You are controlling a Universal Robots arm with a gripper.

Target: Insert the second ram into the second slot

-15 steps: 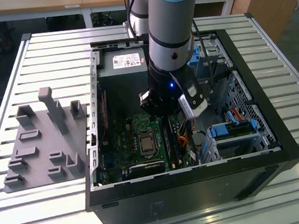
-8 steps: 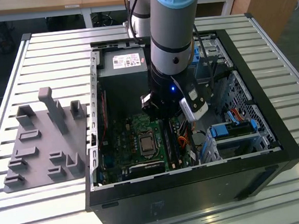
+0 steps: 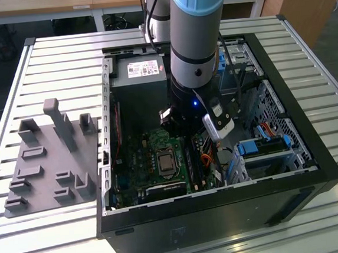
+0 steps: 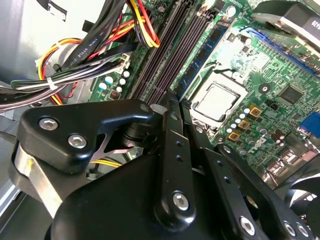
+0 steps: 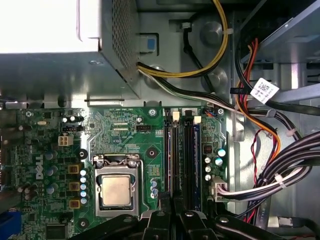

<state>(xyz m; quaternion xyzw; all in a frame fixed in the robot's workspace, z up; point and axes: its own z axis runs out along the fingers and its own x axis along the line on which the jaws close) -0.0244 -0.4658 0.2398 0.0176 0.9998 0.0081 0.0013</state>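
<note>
Gripper (image 5: 172, 212): fingers together over RAM slots (image 5: 182, 155); seated stick (image 5: 196, 160) just beside. Keep your press square, vertical.

The exterior view looks down at an angle from above and in front of an open computer case (image 3: 223, 204) lying on a slatted table (image 3: 50, 60), far enough off to take in the whole case, a grey fixture plate (image 3: 48, 163) at the exterior view's left, and the robot arm (image 3: 195, 35) reaching down into the case. The first wrist view faces almost straight down onto the motherboard (image 5: 125, 130), close in, with the gripper (image 5: 170, 220) at one edge. The second wrist view sits nearer still, looking obliquely past the gripper's (image 4: 170, 150) black linkages. Both wrist views share the processor socket (image 5: 116, 190) (image 4: 216, 102) and the memory slots (image 5: 182, 155) (image 4: 170, 65), and the exterior view shows the socket (image 3: 165, 161) too
</note>
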